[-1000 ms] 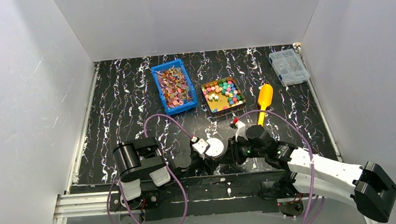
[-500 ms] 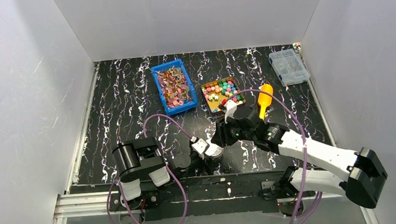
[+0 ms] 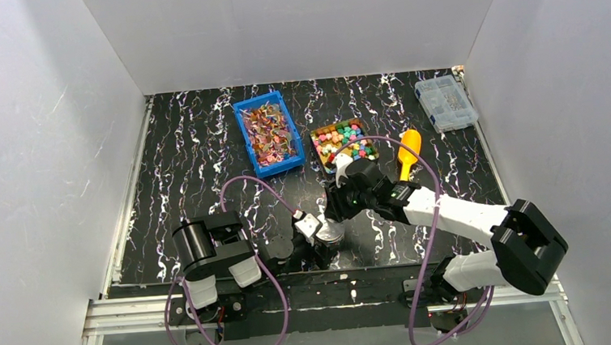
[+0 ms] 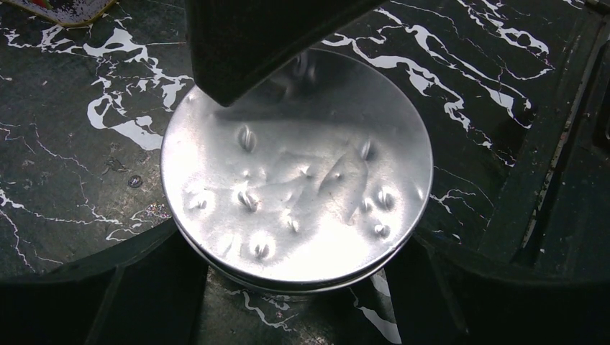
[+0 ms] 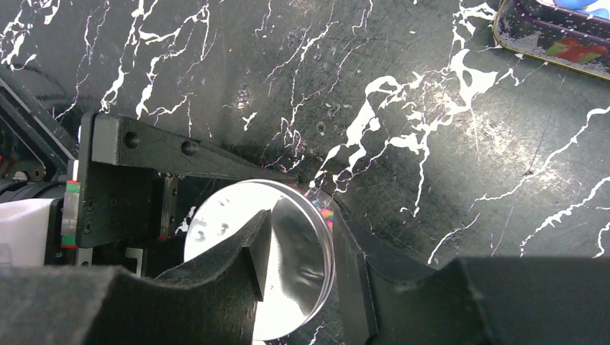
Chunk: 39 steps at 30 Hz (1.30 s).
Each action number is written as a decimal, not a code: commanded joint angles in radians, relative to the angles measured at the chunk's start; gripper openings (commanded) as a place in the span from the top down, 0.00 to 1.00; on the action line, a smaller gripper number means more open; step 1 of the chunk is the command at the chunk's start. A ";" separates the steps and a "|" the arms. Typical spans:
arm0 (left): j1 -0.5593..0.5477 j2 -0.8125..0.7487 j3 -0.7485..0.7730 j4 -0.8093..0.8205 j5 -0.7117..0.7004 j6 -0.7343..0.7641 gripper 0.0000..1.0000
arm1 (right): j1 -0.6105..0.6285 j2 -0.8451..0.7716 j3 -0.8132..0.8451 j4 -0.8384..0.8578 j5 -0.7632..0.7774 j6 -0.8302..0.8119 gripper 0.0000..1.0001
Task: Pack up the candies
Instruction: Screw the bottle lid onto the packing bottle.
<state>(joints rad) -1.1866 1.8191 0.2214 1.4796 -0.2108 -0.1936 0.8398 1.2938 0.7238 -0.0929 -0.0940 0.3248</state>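
The candies [image 3: 343, 143], small mixed-colour pieces, fill a brown tray [image 3: 324, 165] at mid-table. A round tin with a shiny dented silver lid [image 4: 295, 172] sits near the front edge [image 3: 328, 232]. My left gripper [image 4: 295, 241] is shut on the tin, with a finger against each side of its rim, and it also shows in the top view [image 3: 321, 236]. My right gripper [image 5: 302, 237] hovers open just over the tin's far edge [image 3: 340, 207]. One finger is above the lid [image 5: 288, 251] and the other is outside the rim.
A blue bin [image 3: 244, 136] of foil-wrapped sweets stands left of the candy tray. An orange scoop [image 3: 406, 153] lies to the tray's right. A clear compartment box [image 3: 445, 103] sits at the far right. The tray's corner [image 5: 554, 32] shows in the right wrist view.
My right arm has swung away from the tin's near-right side toward the candy tray, and its gripper now hangs over the tin's far edge. The left gripper and tin have stayed put.
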 commanded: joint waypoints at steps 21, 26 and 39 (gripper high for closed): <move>0.020 -0.024 -0.038 -0.142 0.012 -0.042 0.58 | -0.025 -0.023 -0.035 -0.018 -0.177 -0.053 0.68; 0.028 -0.030 -0.036 -0.146 0.006 -0.054 0.61 | -0.024 -0.069 -0.097 -0.017 -0.199 -0.025 0.69; 0.041 -0.030 -0.023 -0.171 -0.036 -0.074 0.62 | 0.036 -0.252 -0.234 -0.018 -0.224 0.103 0.71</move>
<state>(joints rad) -1.1687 1.7802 0.2085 1.4448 -0.1829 -0.2211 0.8024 1.0698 0.5262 -0.0494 -0.2131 0.3538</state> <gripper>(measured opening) 0.777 0.294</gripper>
